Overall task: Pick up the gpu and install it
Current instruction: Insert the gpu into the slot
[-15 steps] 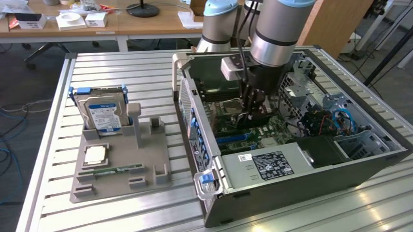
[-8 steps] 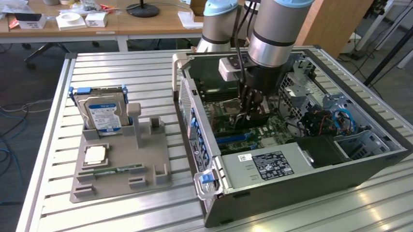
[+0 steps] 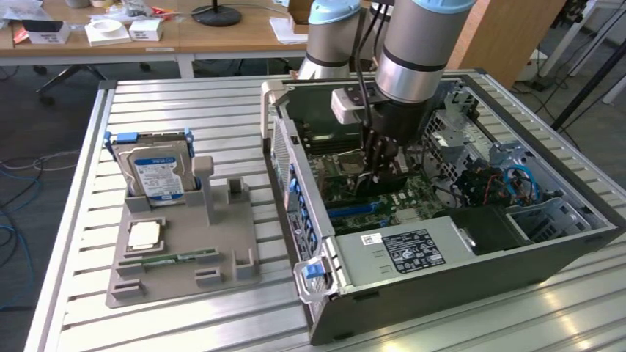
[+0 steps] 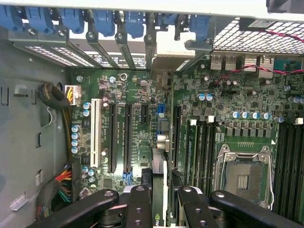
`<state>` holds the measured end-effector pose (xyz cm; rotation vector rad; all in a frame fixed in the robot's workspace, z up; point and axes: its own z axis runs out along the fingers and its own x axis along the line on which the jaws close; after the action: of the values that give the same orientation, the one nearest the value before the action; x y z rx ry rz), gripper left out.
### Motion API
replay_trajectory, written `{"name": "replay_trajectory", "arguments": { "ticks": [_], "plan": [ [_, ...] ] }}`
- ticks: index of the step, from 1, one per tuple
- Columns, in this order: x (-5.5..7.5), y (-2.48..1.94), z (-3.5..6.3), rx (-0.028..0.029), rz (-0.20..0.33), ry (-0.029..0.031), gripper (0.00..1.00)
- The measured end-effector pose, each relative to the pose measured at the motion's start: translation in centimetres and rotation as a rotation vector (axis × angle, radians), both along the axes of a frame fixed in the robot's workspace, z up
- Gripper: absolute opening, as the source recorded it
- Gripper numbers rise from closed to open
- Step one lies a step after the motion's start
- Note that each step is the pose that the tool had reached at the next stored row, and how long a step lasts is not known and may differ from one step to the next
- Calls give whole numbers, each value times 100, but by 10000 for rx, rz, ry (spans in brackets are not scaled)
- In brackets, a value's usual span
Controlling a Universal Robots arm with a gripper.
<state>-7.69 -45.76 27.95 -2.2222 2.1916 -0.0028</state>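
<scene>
The gripper (image 3: 377, 167) pinches the gpu (image 4: 160, 173) on edge between its fingers, low inside the computer case (image 3: 459, 301), just above the motherboard (image 4: 137, 95). To my eye the card needs to stay upright, its lower edge squarely in line with a long slot (image 4: 128, 137), and be pressed down evenly.
</scene>
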Motion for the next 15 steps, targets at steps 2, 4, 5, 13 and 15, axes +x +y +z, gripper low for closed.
{"name": "replay_trajectory", "arguments": {
  "ticks": [2, 4, 5, 13, 15],
  "plan": [
    [0, 1, -14, 6, 0, -3, 26],
    [0, 0, -24, 0, 0, 1, 26],
    [0, 0, -28, 1, 0, 0, 26],
    [0, 1, -49, 6, 0, -3, 26],
    [0, 0, -62, 0, 0, 1, 26]
  ]
}}
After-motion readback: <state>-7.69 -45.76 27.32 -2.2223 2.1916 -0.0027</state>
